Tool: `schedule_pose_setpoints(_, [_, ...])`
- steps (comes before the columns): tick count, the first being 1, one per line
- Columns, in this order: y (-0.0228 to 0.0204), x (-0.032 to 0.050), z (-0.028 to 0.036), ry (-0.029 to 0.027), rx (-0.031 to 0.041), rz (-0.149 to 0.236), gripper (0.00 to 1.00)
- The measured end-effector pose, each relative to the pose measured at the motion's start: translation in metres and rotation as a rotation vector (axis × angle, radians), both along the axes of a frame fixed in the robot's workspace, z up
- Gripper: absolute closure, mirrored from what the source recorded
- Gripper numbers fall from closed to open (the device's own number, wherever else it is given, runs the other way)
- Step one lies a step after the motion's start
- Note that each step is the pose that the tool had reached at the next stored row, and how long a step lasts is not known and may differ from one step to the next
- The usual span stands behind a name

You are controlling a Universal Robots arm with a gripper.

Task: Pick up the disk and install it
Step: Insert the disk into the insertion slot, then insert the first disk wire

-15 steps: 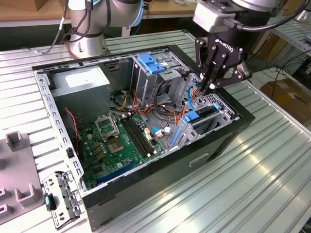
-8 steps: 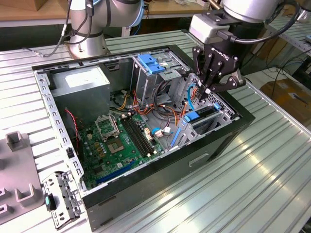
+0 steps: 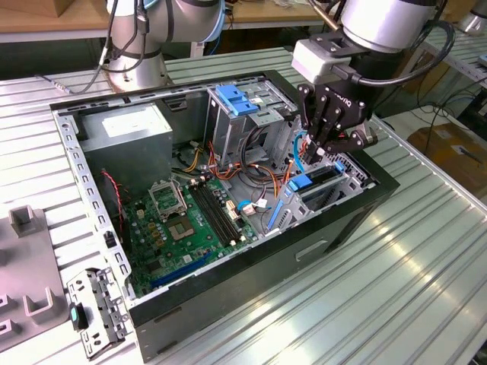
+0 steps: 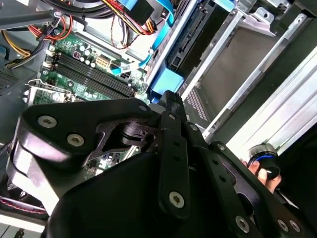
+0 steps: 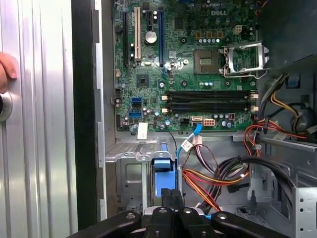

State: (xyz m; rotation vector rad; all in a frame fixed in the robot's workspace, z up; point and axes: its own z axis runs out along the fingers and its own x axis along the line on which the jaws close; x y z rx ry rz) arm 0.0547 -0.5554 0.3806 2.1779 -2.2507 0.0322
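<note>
The disk (image 3: 318, 185) sat slotted in the low drive cage (image 3: 351, 176) at the open computer case's (image 3: 251, 274) corner toward the exterior view's right. Its blue carrier tab (image 5: 163, 177) showed in the first wrist view. The hand (image 3: 323, 150) hovered close above it, fingers pressed together, pinching nothing; contact I could not tell.

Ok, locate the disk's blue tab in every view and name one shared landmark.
Exterior view: the blue tab sits in the drive bay on the exterior view's right, below the gripper.
First wrist view: the tab lies just past the gripper, in the drive bay.
Second wrist view: it lies just past the gripper.
Shared landmark: the black memory slots.
</note>
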Motion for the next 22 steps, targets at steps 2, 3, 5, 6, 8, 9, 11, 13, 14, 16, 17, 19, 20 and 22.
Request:
schedule_pose_setpoints(2, [0.0000, 0.0000, -0.0014, 0.0001, -0.0003, 0.000, 0.89])
schedule_pose_setpoints(3, [0.0000, 0.0000, -0.0014, 0.0000, -0.0004, 0.000, 0.89])
schedule_pose_setpoints(5, [0.0000, 0.0000, -0.0015, 0.0000, -0.0003, 0.000, 0.89])
schedule_pose_setpoints(6, [0.0000, 0.0000, -0.0016, 0.0000, -0.0001, 0.000, 0.89])
schedule_pose_setpoints(8, [0.0000, 0.0000, -0.0018, 0.0000, -0.0001, 0.000, 0.89])
schedule_pose_setpoints(9, [0.0000, 0.0000, -0.0019, 0.0000, -0.0001, 0.000, 0.89])
schedule_pose_setpoints(11, [0.0000, 0.0000, -0.0019, 0.0000, -0.0001, 0.000, 0.89])
schedule_pose_setpoints(13, [0.0000, 0.0000, -0.0020, 0.0000, -0.0001, 0.000, 0.89])
schedule_pose_setpoints(14, [0.0000, 0.0000, -0.0020, 0.0000, -0.0002, 0.000, 0.89])
schedule_pose_setpoints(16, [0.0000, 0.0000, -0.0021, 0.0000, -0.0001, 0.000, 0.89])
schedule_pose_setpoints(17, [-0.0001, 0.0000, -0.0021, 0.0000, -0.0001, 0.000, 0.89])
schedule_pose_setpoints(19, [-0.0001, 0.0001, -0.0021, 0.0000, 0.0000, 0.000, 0.89])
schedule_pose_setpoints(20, [-0.0001, 0.0014, -0.0022, 0.0001, 0.0000, 0.000, 0.89])
schedule_pose_setpoints(22, [-0.0001, 0.0091, -0.0022, 0.0014, 0.0000, 0.000, 0.89])
